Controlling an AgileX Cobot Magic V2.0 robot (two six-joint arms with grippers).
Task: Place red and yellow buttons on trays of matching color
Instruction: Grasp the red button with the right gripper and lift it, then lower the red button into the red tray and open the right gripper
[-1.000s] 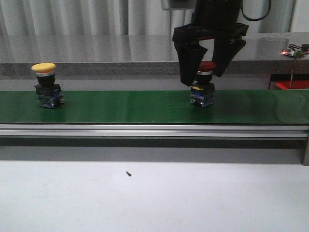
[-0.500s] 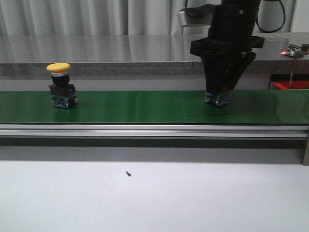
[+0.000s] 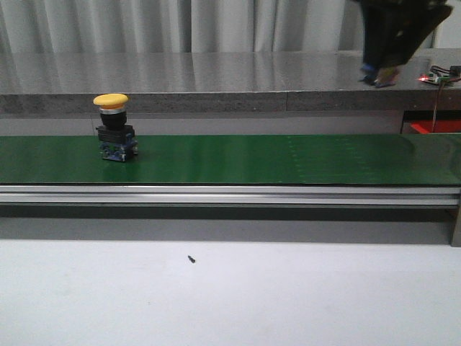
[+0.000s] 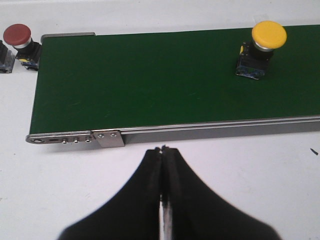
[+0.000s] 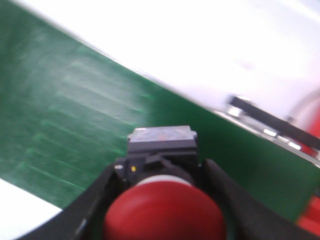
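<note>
My right gripper is shut on the red button, its fingers on either side of the black body, and holds it above the green belt. In the front view this gripper is high at the top right, with the button's blue base showing below it. The yellow button stands upright on the belt at the left; it also shows in the left wrist view. My left gripper is shut and empty over the white table, in front of the belt's rail.
A second red button stands off the belt's end in the left wrist view. A red object, maybe a tray, lies at the far right behind the belt. A grey counter runs behind. A small dark speck lies on the white table.
My right gripper closed on the red button and lifted it up and to the right off the belt. The yellow button has travelled to the right along the belt.
</note>
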